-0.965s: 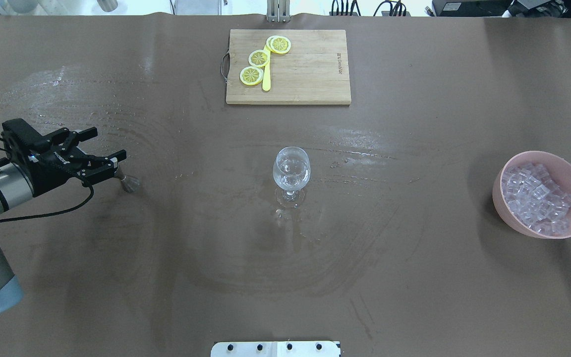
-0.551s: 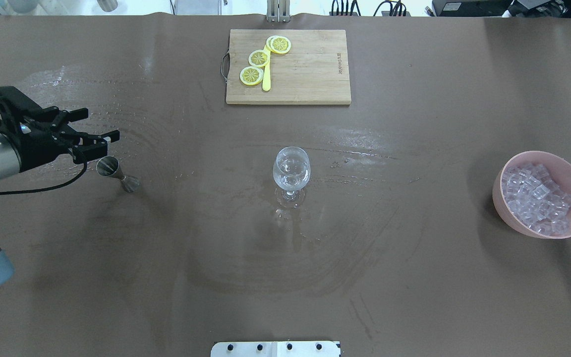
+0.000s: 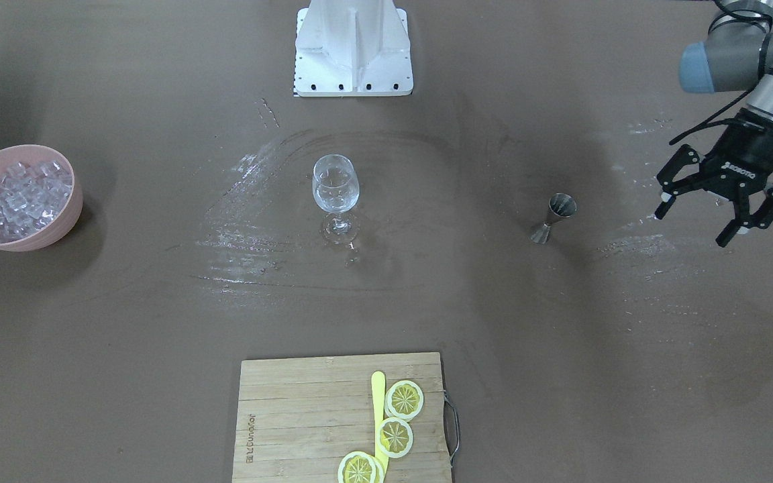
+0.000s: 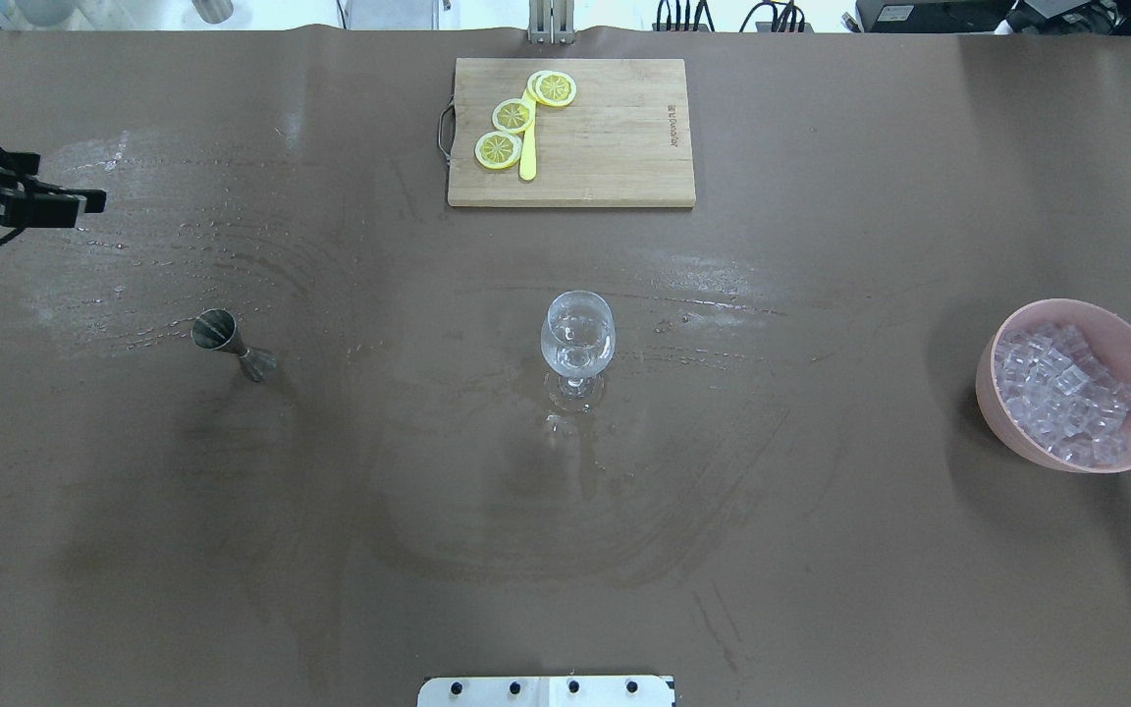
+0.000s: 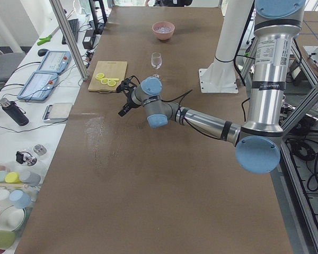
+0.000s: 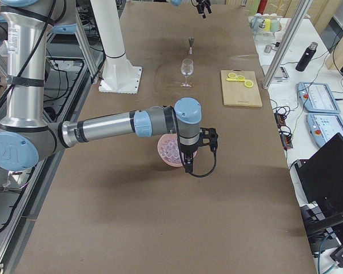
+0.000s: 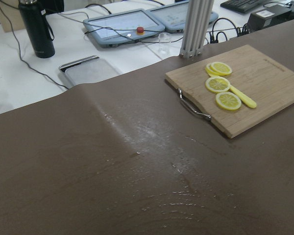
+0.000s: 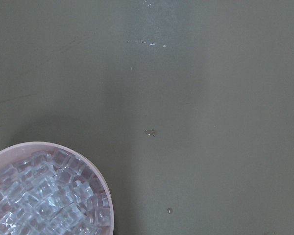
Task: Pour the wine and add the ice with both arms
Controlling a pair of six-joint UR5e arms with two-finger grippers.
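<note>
- We see a long brown-matted table [image 4: 821, 589], streaked with wet smears.
- Beside it we find a white bench [image 5: 42, 143] holding a black bottle [image 5: 13, 112].
- A metal post [image 5: 70, 39] stands between them.

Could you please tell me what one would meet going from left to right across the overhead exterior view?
left gripper → jigger → wine glass → pink bowl holding the ice. The cutting board is left out, as it overlaps the glass.

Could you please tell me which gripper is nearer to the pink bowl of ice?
The right. The right gripper hangs close beside the pink bowl; the left gripper is at the table's opposite end.
</note>
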